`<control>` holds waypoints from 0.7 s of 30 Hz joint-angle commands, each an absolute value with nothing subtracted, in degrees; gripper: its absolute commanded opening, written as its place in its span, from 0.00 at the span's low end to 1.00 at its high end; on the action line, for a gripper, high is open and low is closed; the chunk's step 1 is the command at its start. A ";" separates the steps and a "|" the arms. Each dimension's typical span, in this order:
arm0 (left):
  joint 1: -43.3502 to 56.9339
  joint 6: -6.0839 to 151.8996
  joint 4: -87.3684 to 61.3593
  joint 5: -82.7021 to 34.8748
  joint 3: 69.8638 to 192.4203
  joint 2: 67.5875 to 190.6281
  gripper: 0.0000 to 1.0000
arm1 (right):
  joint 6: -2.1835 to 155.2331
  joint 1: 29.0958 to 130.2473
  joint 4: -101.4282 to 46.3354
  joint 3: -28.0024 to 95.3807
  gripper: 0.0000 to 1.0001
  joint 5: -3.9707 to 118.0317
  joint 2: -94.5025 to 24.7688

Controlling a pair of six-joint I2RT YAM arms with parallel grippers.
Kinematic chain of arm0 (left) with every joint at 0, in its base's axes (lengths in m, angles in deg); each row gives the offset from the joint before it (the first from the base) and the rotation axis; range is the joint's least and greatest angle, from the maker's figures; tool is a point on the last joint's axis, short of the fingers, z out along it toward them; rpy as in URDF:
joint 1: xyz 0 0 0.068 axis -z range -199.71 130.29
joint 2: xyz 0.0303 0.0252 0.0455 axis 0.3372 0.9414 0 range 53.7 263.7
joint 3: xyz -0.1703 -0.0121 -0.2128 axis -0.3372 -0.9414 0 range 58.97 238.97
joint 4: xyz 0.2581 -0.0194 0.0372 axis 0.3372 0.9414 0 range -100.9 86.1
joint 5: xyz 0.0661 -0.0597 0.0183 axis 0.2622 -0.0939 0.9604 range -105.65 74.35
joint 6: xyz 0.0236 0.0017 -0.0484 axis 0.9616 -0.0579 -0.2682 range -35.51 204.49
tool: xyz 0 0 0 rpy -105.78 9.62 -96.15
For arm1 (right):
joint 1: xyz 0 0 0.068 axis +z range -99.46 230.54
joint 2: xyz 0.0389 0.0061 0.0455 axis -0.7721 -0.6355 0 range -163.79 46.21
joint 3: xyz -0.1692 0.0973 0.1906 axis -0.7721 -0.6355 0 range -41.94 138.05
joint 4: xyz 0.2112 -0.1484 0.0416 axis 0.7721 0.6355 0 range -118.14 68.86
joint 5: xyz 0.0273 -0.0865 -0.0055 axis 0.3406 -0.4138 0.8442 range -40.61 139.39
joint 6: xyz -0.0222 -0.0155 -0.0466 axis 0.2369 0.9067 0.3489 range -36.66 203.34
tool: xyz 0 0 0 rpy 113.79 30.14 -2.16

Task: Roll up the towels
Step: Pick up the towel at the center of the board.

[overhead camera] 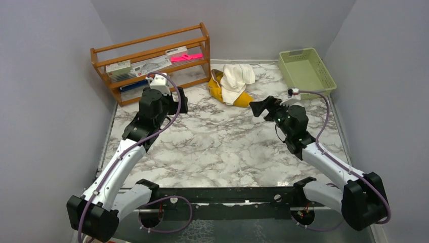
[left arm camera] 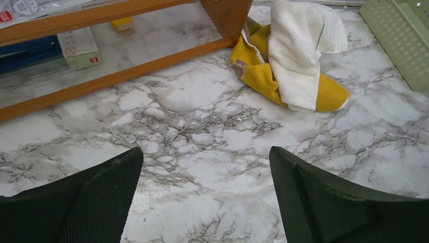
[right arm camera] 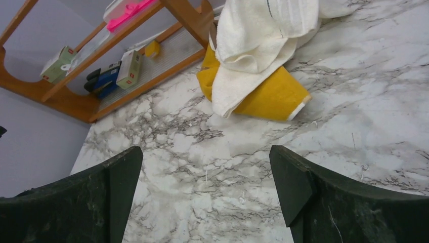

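Cream-white cloth over mustard-yellow is what we find at the far middle of the marble-patterned table [overhead camera: 217, 152]. The cream-white towel [overhead camera: 238, 77] lies crumpled and draped across the mustard-yellow towel [overhead camera: 216, 90], and the two touch in one loose heap, neither of them rolled. We see the yellow one showing at both ends of the heap, with one corner poking out from under the white on the near right side. The heap sits just beside the right-hand post of the wooden rack [overhead camera: 152, 50]. From the left wrist view the yellow cloth seems to reach the foot of that post, though we cannot tell whether it touches. We find the pale green basket [overhead camera: 306, 71] in the far right corner, apart from the towels. Our left gripper [overhead camera: 178, 101] hovers over the table in front of the rack, to the left of the heap. Its wrist view shows its two dark fingers [left arm camera: 101, 202] spread wide, with only bare marble between them. Our right gripper [overhead camera: 263, 107] hangs to the right of the heap, near it but not touching, and points toward it. Its fingers likewise stand wide apart and hold nothing. On the rack we make out a pink item [overhead camera: 186, 56] on an upper shelf and a few small boxes lower down.
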State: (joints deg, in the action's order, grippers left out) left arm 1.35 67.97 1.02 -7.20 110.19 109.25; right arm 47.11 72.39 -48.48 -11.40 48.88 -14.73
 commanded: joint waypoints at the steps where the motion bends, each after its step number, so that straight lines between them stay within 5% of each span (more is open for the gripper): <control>1: 0.98 70.19 0.51 -4.40 113.21 110.11 0.99 | 49.64 72.66 -54.89 -12.59 1.00 51.80 -16.66; 11: 0.99 71.40 1.29 -2.52 110.60 105.61 0.99 | 62.91 72.65 -50.79 -10.24 1.00 53.74 -19.21; 21: 0.86 70.07 4.53 -8.07 112.52 109.36 0.99 | 72.71 72.11 -33.71 24.01 1.00 35.45 -49.41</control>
State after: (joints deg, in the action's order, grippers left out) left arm 1.24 70.49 1.72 -4.91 111.07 108.09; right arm 65.73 72.57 -40.94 11.83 44.02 -39.15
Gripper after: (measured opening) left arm 0.992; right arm 0.997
